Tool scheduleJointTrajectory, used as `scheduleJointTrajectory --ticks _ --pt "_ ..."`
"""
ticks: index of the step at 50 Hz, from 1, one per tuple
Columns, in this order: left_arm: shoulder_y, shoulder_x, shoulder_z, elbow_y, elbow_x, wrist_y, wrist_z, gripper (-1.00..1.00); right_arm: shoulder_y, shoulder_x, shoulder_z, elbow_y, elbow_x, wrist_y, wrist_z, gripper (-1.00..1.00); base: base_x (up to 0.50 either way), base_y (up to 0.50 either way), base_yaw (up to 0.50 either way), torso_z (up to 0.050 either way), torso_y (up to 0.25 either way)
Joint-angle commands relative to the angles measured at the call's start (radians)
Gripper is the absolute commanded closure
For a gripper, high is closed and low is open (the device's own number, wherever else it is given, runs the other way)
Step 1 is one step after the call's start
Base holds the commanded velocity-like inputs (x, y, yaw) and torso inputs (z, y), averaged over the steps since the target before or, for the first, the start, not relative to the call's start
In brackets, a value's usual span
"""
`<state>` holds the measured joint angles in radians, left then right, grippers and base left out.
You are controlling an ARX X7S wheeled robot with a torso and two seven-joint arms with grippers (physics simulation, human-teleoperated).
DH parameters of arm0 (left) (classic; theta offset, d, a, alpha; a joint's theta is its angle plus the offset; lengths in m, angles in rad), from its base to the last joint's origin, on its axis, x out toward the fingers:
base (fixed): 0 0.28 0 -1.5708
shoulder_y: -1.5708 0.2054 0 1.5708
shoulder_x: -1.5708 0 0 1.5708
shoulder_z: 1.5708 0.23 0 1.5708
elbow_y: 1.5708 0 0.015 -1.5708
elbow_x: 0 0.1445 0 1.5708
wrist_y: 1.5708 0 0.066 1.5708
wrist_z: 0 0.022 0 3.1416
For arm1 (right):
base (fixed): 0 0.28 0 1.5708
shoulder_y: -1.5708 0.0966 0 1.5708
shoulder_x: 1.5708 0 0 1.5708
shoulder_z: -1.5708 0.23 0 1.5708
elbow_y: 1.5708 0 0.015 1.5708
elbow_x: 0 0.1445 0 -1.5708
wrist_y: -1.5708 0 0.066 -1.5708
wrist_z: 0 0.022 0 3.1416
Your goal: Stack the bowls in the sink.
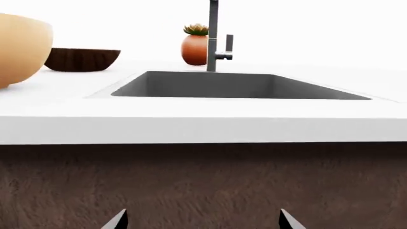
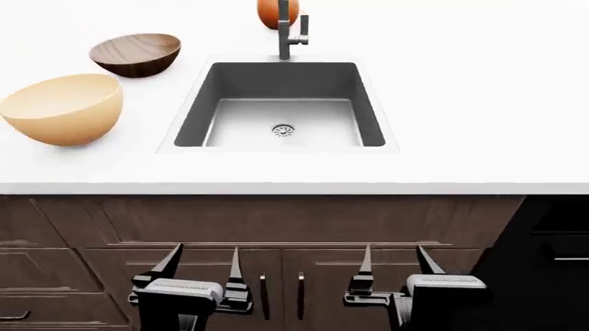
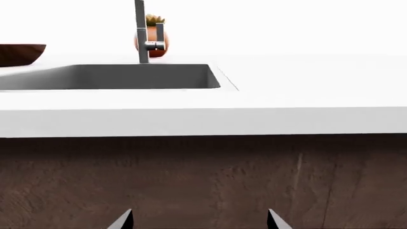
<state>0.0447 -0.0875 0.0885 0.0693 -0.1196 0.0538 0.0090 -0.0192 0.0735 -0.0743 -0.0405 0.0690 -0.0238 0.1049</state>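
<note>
The cream-beige bowl (image 2: 63,108) sits on the white counter left of the sink (image 2: 281,81); it also shows in the left wrist view (image 1: 19,47). The dark wooden bowl (image 2: 136,54) sits behind it, seen too in the left wrist view (image 1: 81,59) and the right wrist view (image 3: 20,53). The grey sink basin (image 1: 241,86) holds only its drain (image 2: 283,129), with the steel faucet (image 2: 287,31) behind. My left gripper (image 2: 201,261) and right gripper (image 2: 396,260) are both open and empty, low in front of the cabinet doors, below the counter edge.
An orange-red pot with a small plant (image 1: 194,45) stands behind the faucet. The white counter (image 2: 478,103) stretches right of the sink. Brown cabinet doors with handles (image 2: 281,286) lie under the counter's front edge, close to both grippers.
</note>
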Motion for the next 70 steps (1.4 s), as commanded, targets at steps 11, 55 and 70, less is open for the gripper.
scheduleJointTrajectory --ticks 11,55,70 --pt "-0.006 -0.025 0.029 -0.008 -0.017 -0.002 -0.031 -1.00 -0.001 0.024 -0.026 -0.006 0.030 0.002 0.031 -1.00 0.00 0.50 0.00 0.050 0.000" --pt "-0.019 -0.046 0.061 -0.007 0.015 0.005 -0.144 -1.00 0.000 0.064 -0.072 -0.018 0.064 0.003 0.077 -1.00 0.00 0.50 0.00 0.003 0.000" --pt "-0.009 -0.056 0.068 0.033 0.019 0.022 -0.174 -1.00 -0.024 0.080 -0.090 -0.070 0.039 -0.032 0.102 -1.00 0.00 0.43 0.00 0.000 0.000"
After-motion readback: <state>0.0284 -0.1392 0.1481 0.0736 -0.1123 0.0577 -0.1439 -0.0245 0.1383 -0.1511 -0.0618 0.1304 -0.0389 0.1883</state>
